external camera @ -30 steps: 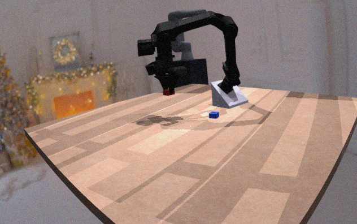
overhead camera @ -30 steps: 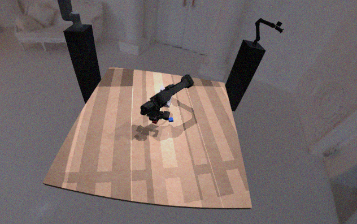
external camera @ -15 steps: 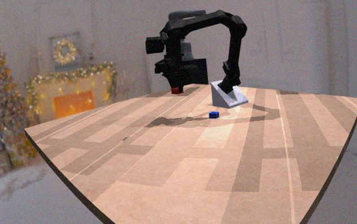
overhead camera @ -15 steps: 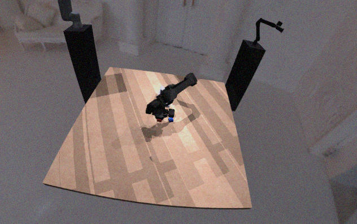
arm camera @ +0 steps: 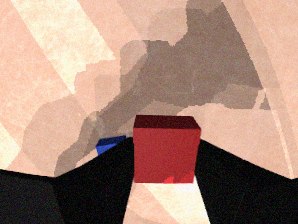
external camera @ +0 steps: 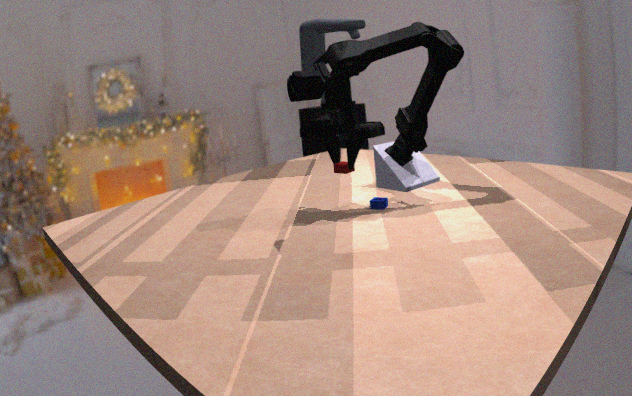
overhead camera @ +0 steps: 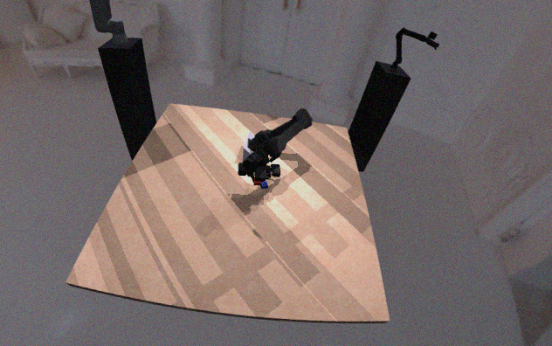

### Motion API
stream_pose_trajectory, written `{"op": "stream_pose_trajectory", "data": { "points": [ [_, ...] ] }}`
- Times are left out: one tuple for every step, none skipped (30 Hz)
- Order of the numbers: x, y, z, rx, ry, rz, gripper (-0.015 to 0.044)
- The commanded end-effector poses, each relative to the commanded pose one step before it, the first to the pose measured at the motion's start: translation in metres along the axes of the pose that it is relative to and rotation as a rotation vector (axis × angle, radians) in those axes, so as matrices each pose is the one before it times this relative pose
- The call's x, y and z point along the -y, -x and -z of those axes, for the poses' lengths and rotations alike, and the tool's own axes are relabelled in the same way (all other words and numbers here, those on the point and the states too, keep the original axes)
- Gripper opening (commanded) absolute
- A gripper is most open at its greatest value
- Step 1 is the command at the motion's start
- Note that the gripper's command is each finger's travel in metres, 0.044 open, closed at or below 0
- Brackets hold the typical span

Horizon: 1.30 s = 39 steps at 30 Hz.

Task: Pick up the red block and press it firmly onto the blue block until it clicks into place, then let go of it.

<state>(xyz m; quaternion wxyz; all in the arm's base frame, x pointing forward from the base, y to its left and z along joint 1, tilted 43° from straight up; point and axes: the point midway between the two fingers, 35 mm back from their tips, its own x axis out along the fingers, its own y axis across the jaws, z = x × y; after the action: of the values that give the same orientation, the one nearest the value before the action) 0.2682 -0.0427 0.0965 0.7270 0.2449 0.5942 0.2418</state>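
While the black arm (overhead camera: 286,131) (external camera: 387,45) arches over the table (overhead camera: 218,262) (external camera: 300,280) | pincer (overhead camera: 259,180) (external camera: 343,162) (arm camera: 164,145) points down, partly closed, gripping red block (overhead camera: 258,183) (external camera: 342,168) (arm camera: 166,155)

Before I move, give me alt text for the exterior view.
The black arm's fingers hold a red block above a wooden table, not yet on the blue block, which sits on the tabletop in front of the arm's pale wedge-shaped base.
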Motion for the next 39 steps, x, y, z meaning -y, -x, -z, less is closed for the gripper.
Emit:
{"op": "stream_pose_trajectory", "data": {
  "points": [
    [-0.01418,-0.00808,0.0141,-0.00051,0.0489,-0.00807,0.0],
    [-0.00302,-0.00164,0.00292,-0.00002,0.0108,-0.0004,0.0],
    [-0.00299,-0.00167,0.00294,-0.00001,0.0108,-0.00044,0.0],
    [-0.00296,-0.00169,0.00296,-0.00001,0.0108,-0.00047,0.0],
    [-0.00292,-0.00171,0.00298,0.0,0.0108,-0.00051,0.0],
    [-0.00288,-0.00173,0.00299,0.00001,0.0108,-0.00054,0.0],
    [-0.00284,-0.00176,0.00301,0.00001,0.0108,-0.00058,0.0],
    [-0.0028,-0.00178,0.00303,0.00002,0.0108,-0.00061,0.0],
    [-0.00277,-0.0018,0.00304,0.00003,0.0108,-0.00065,0.0],
    [-0.00273,-0.00182,0.00306,0.00004,0.0108,-0.00068,0.0],
    [-0.00269,-0.00184,0.00308,0.00005,0.0108,-0.00072,0.0],
    [-0.00265,-0.00186,0.00309,0.00006,0.0108,-0.00075,0.0],
    [-0.00261,-0.00188,0.00311,0.00006,0.0108,-0.00079,0.0],
    [-0.00214,-0.00158,0.00259,0.00006,0.009,-0.00068,0.0],
    [-0.00127,-0.00095,0.00155,0.00004,0.0054,-0.00042,0.0],
    [-0.00042,-0.00032,0.00052,0.00001,0.0018,-0.00014,0.0],
    [0.0,0.0,0.0,0.0,0.0,0.0,0.0],
    [0.0,0.0,0.0,0.0,0.0,0.0,0.0],
    [0.00005,-0.00075,-0.00004,-0.00001,0.0,0.00006,0.0],
    [0.00015,-0.00224,-0.00012,-0.00001,0.0,0.00014,0.0],
    [0.0002,-0.00372,-0.00018,0.00002,0.0,0.00012,0.0],
    [0.00015,-0.00451,-0.00016,0.0001,0.0,-0.00003,0.0],
    [0.00006,-0.00449,-0.0001,0.00016,0.0001,-0.00022,0.0],
    [-0.00002,-0.00368,-0.00003,0.00018,0.0001,-0.00033,0.0],
    [-0.00004,-0.0022,0.0,0.00012,0.0,-0.00026,0.0],
    [-0.00002,-0.00073,0.0,0.00004,0.0,-0.0001,0.0],
    [0.0,0.0,0.0,0.0,0.0,0.0,0.0],
    [0.00001,-0.00027,0.00001,0.00001,0.0,-0.00001,0.0],
    [0.00001,-0.00081,0.00004,0.00002,0.0,-0.00003,0.0],
    [0.00002,-0.00134,0.00007,0.00004,0.0,-0.00006,0.0],
    [0.00001,-0.00163,0.00009,0.00005,0.0,-0.0001,0.0],
    [0.0,-0.00163,0.0001,0.00006,0.0,-0.00012,0.0],
    [-0.00001,-0.00163,0.00011,0.00007,0.0,-0.00015,0.0],
    [-0.00002,-0.00162,0.00012,0.00007,0.0,-0.00017,0.0],
    [-0.00003,-0.00162,0.00013,0.00008,0.0,-0.0002,0.0],
    [-0.00005,-0.00161,0.00014,0.00009,0.0,-0.00022,0.0],
    [-0.00005,-0.00132,0.00012,0.00008,0.0,-0.0002,0.0],
    [0.00017,-0.00079,-0.00046,-0.00012,0.0,0.00043,0.0],
    [0.0001,-0.00049,-0.00028,-0.00007,0.0,0.00026,0.0]
  ]
}}
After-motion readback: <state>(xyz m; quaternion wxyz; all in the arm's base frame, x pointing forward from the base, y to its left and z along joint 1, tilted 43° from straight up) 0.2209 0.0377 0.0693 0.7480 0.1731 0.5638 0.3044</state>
